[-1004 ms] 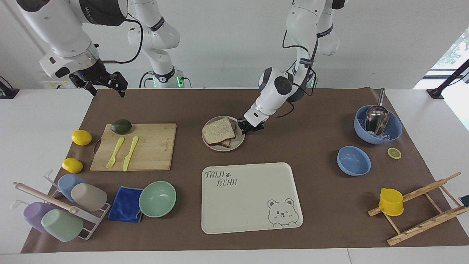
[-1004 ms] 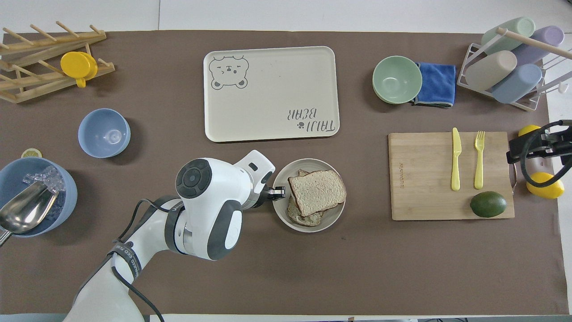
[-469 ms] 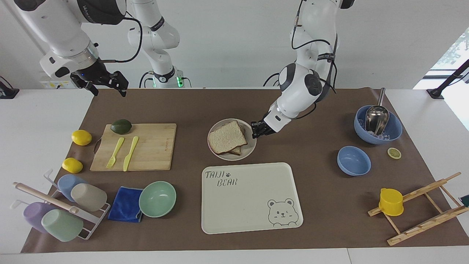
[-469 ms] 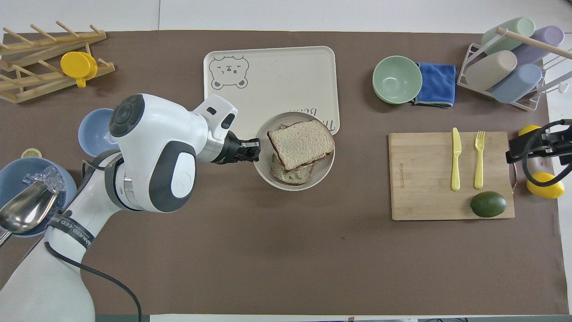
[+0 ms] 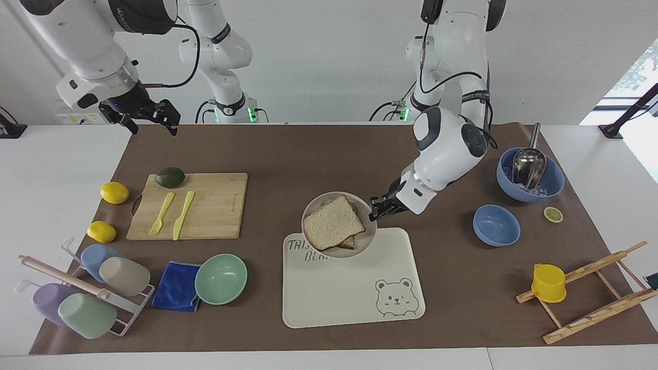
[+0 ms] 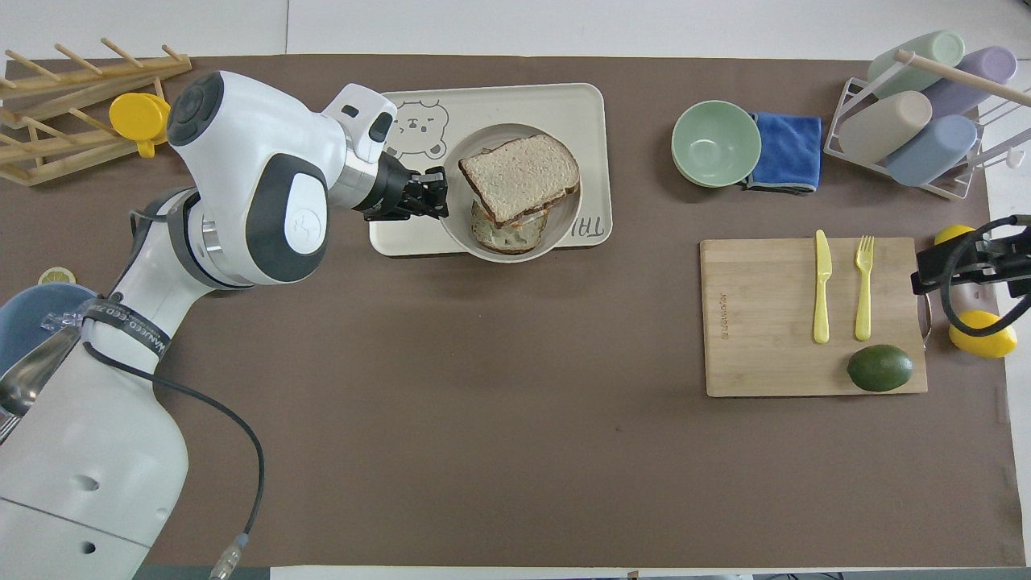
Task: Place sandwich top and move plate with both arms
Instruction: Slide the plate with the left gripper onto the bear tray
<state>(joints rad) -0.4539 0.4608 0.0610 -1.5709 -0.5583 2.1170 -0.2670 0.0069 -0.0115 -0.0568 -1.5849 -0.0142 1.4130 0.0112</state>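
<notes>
over the tray (image 5: 354, 288), left hand (image 5: 379, 208) gripping plate (image 5: 311, 205) rim, forearm angled down

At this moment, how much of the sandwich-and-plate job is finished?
Done: the sandwich top lies on the lower slice on the plate. In hand: the left claw grips the plate's rim, holding it in the air over the bear tray. Left: setting the plate down and letting go. The right claw waits above the table's edge near the cutting board.
</notes>
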